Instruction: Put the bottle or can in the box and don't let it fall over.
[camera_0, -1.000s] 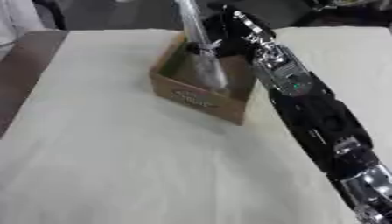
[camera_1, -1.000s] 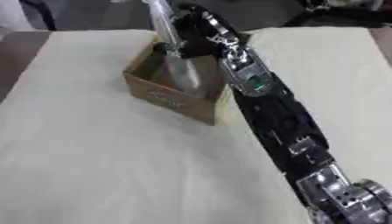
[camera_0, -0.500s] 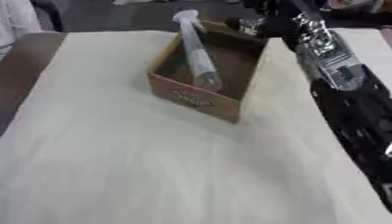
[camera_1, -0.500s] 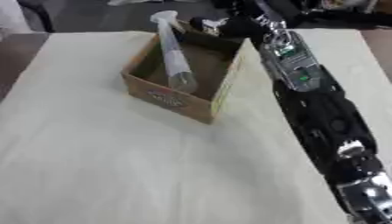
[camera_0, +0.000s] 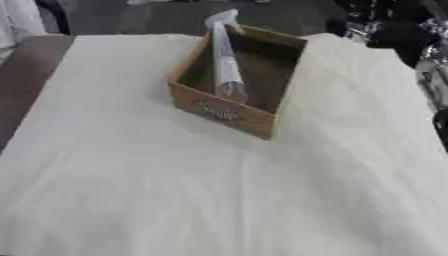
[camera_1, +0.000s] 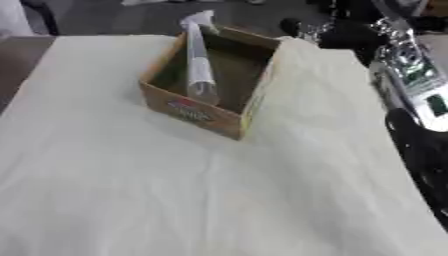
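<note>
The bottle (camera_0: 224, 57) leans in the box (camera_0: 238, 113) near the counter's (camera_0: 131, 190) far edge; placement looks finished, only the arm's withdrawal remaining, the robot's right hand visible at the right.

Box (camera_0: 234, 116) on the cloth-covered table (camera_0: 219, 200), toward the far middle, turned askew with one corner nearest. Bottle (camera_0: 225, 65) inside the box, along its left side, base down near the front wall, top leaning away over the far rim. Right arm (camera_1: 411, 80) along the right edge of both views, well apart from the box, reaching up to the far right corner; hand visible there. Bare tabletop strip (camera_0: 26, 85) left of the cloth. Wide stretch of cloth before the box.
</note>
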